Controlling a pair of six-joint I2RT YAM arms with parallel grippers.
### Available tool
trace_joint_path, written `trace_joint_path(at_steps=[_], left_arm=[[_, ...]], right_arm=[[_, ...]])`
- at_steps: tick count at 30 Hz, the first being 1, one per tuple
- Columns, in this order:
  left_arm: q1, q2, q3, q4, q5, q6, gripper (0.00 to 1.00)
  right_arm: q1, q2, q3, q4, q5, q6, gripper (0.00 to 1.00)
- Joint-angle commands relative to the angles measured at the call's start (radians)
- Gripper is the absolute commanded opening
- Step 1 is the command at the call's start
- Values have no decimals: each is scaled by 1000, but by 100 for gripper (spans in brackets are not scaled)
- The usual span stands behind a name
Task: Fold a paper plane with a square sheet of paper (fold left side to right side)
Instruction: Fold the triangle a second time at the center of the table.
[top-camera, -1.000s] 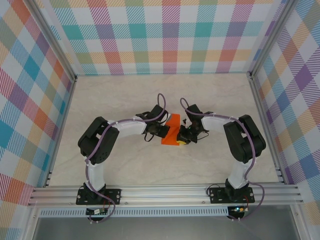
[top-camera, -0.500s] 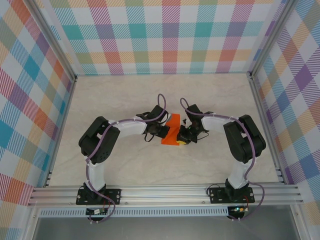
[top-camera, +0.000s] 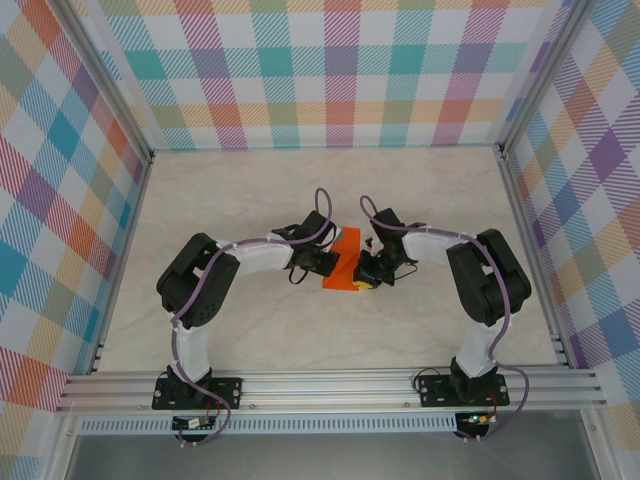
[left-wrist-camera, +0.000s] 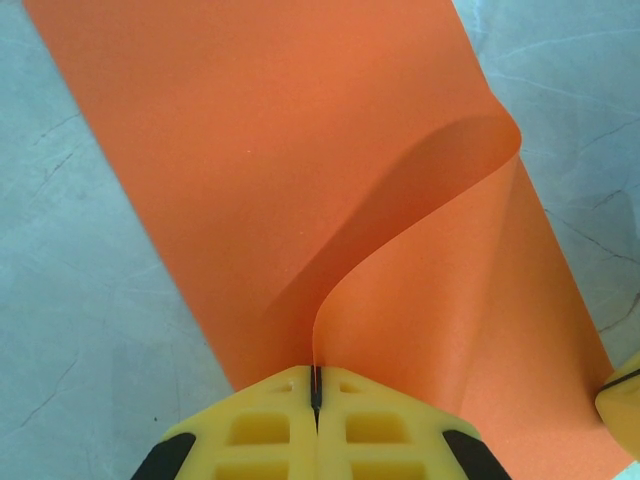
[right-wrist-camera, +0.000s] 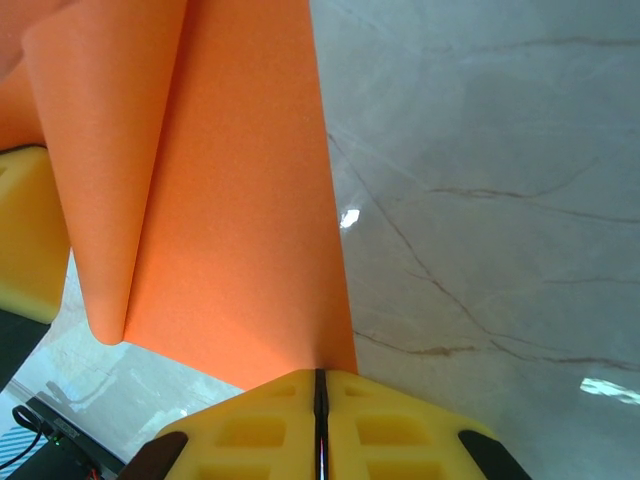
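Note:
The square sheet of paper (top-camera: 347, 248) is bright orange and lies mid-table between both arms, with part of it lifted and bent over. My left gripper (top-camera: 329, 263) is shut on its left side. In the left wrist view the yellow fingertips (left-wrist-camera: 270, 420) pinch that side, and the sheet (left-wrist-camera: 250, 150) curls up and over to the right. My right gripper (top-camera: 366, 272) is shut on the sheet's right edge (right-wrist-camera: 240, 200), its fingertips (right-wrist-camera: 375, 425) pressed together on the paper. The paper plane is out of view.
The marbled tabletop (top-camera: 250, 200) is bare around the sheet. Plaid walls and aluminium rails (top-camera: 330, 385) enclose it. One yellow finger of the other gripper shows at the frame edge in each wrist view (left-wrist-camera: 622, 400) (right-wrist-camera: 30, 235).
The lifted part of the sheet has not visibly moved. Both arms have barely moved, and both grips hold.

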Motion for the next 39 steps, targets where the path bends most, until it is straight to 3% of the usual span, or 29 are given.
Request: trace_joint_path(at_steps=[1,10,21,39], left_arm=[[10,0,-21,-8,-10,11,0],[10,-5,-26,-5,-4,12,0],[10,-4,-23,-6,3,10,0],[10,-3,-15,-14,5,14,0]], right_arm=[[7,-14,-4,12,-10,-9,10],[-17,-123,-9,139,-8,51,8],[-17,2,75,254,-67,121,7],[-3,91,96,229,-43,94,7]])
